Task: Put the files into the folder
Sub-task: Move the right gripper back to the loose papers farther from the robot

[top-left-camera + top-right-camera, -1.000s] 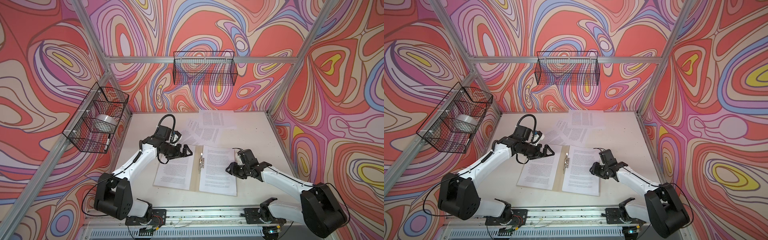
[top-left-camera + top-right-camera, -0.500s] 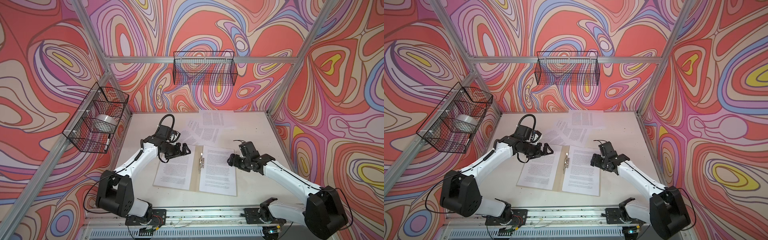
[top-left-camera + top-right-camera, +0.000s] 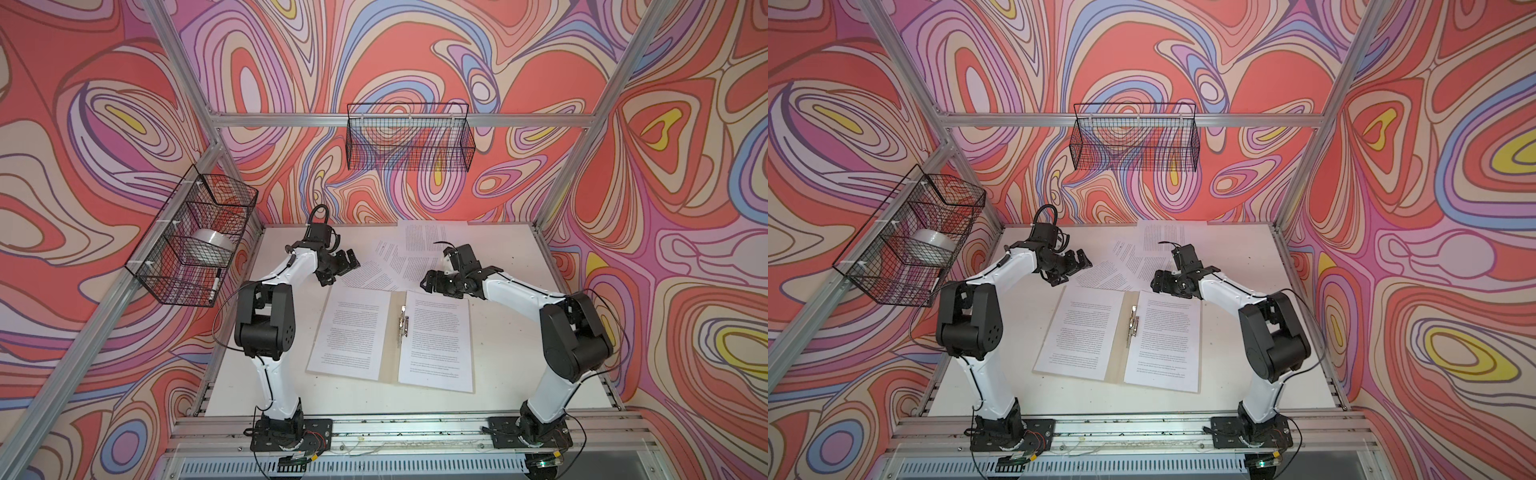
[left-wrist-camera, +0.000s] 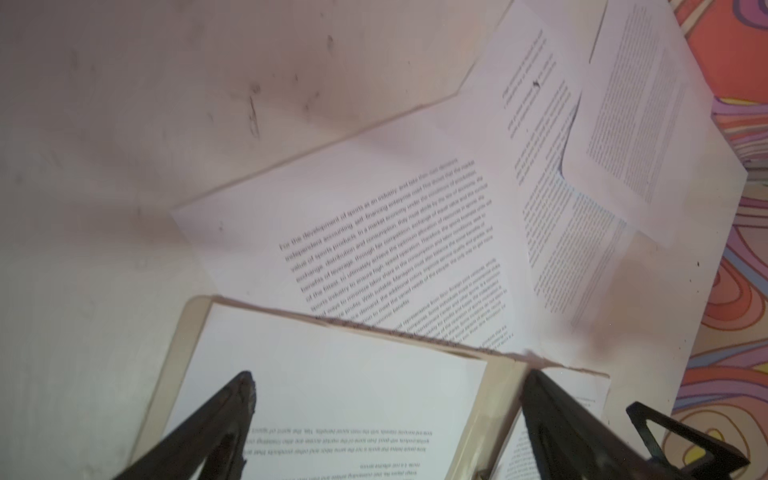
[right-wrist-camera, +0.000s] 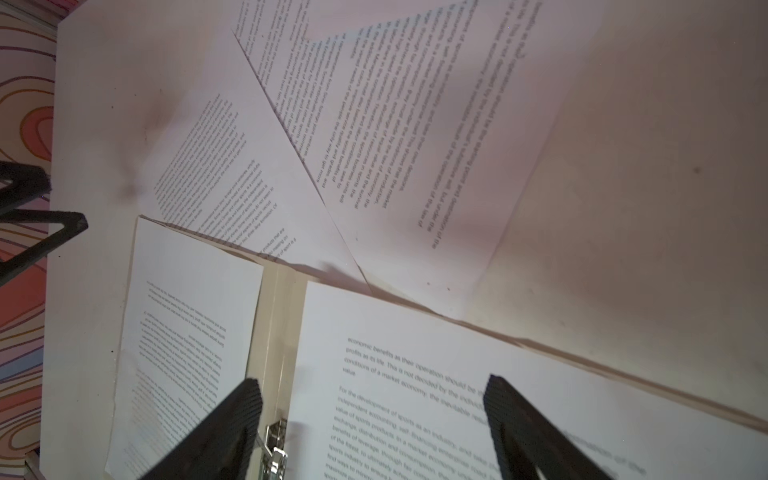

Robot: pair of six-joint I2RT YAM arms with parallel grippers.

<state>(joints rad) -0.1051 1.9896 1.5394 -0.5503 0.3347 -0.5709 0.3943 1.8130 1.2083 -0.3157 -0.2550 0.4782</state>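
Tan card first: found the folder point(image 3: 388, 365) spread open and flat at mid-desk point(image 3: 507, 332), with a metal clip point(image 3: 402, 322) on the spine. Noted one printed sheet point(image 3: 351, 332) on the left leaf and a second sheet point(image 3: 436, 336) on the right leaf, both lying flat within the tan border. Saw several more files point(image 3: 399, 266) loose and overlapping on the desk beyond the folder, the nearest touching its far edge.

Change over the last second: found the right jaws, previously half-closed and low over the second sheet, now spread wide, empty, lifted clear and shifted toward the folder's far edge. Confirmed in the right wrist view: nothing between the pads point(image 5: 245, 407), only the paper lying free below. Found the left jaws wide and empty throughout, hovering above the folder's far left corner, near the loose files.

Judged the second sheet released and delivered: two sheets in, the remainder outstanding. Judged the next step to be a pick from the loose pile. Expected difficulty there: thin, floppy, overlapping paper lying flush on the desk, with risk of lifting two at once or dragging the folder.
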